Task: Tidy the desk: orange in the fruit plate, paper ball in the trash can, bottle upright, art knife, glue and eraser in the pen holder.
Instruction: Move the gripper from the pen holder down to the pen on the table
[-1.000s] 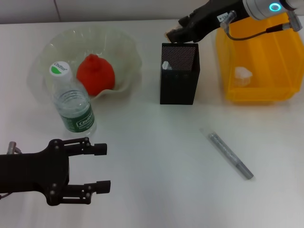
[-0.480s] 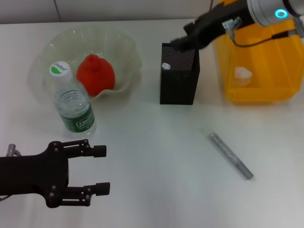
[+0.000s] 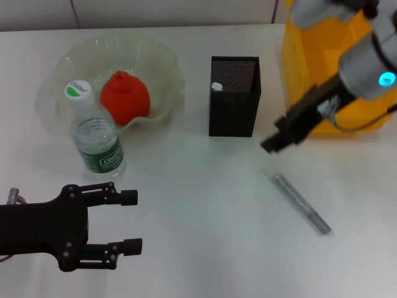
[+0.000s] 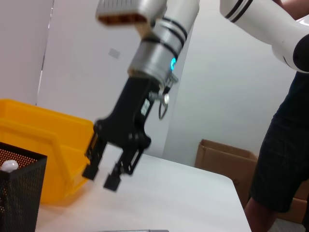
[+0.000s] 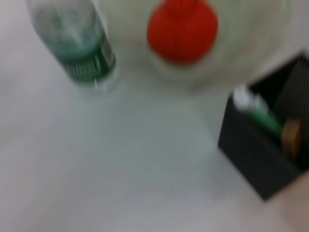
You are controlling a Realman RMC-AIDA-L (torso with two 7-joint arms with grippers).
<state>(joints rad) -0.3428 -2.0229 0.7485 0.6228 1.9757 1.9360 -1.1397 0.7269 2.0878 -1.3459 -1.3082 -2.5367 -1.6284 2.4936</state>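
Observation:
The orange (image 3: 124,96) lies in the clear fruit plate (image 3: 158,62). The bottle (image 3: 93,130) stands upright in front of it. The black mesh pen holder (image 3: 234,99) holds the white-capped glue (image 5: 253,108) and a tan eraser (image 5: 291,137). On the table near the front right, the grey art knife (image 3: 301,203) lies flat. My right gripper (image 3: 274,143) hangs open and empty between the holder and the knife; the left wrist view shows it too (image 4: 102,175). My left gripper (image 3: 130,221) rests open at the front left. The arm hides the paper ball.
The yellow trash can (image 3: 335,68) stands at the back right, behind my right arm. Beyond the table, a person (image 4: 282,145) stands beside a cardboard box (image 4: 224,159).
My right gripper left the top of the pen holder and swung forward and right, down toward the table near the art knife. The left arm barely moved.

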